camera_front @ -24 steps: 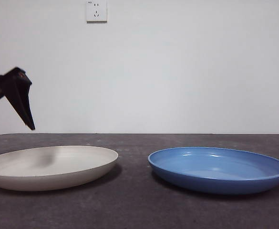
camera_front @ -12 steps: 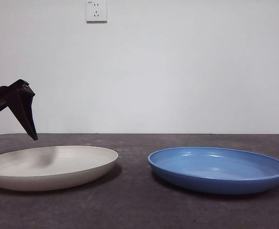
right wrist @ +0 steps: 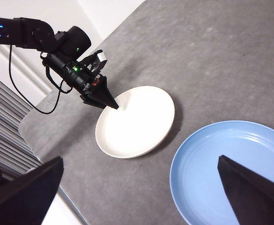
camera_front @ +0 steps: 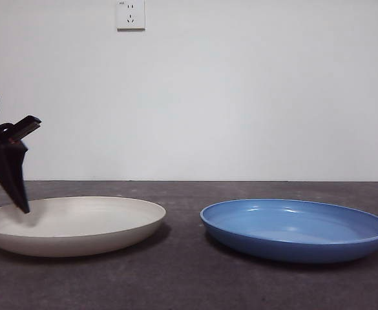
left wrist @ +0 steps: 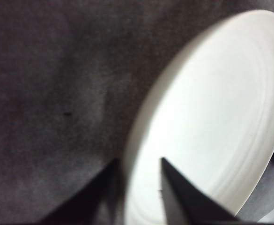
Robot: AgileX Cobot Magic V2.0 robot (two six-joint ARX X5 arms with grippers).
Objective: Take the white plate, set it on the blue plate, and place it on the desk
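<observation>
The white plate lies on the desk at the left, and the blue plate lies to its right, a gap between them. My left gripper has come down at the white plate's left rim. In the left wrist view the left gripper is open, one jaw over the desk and the other over the white plate, with the rim between them. My right gripper hangs open high above the white plate and the blue plate, holding nothing.
A wall socket sits high on the white wall behind the desk. In the right wrist view the left arm reaches in from the desk's far edge, a cable trailing from it.
My left gripper has dropped from above the desk to the white plate's left rim, and its jaws now straddle that rim. The white plate has shifted slightly to the right.
</observation>
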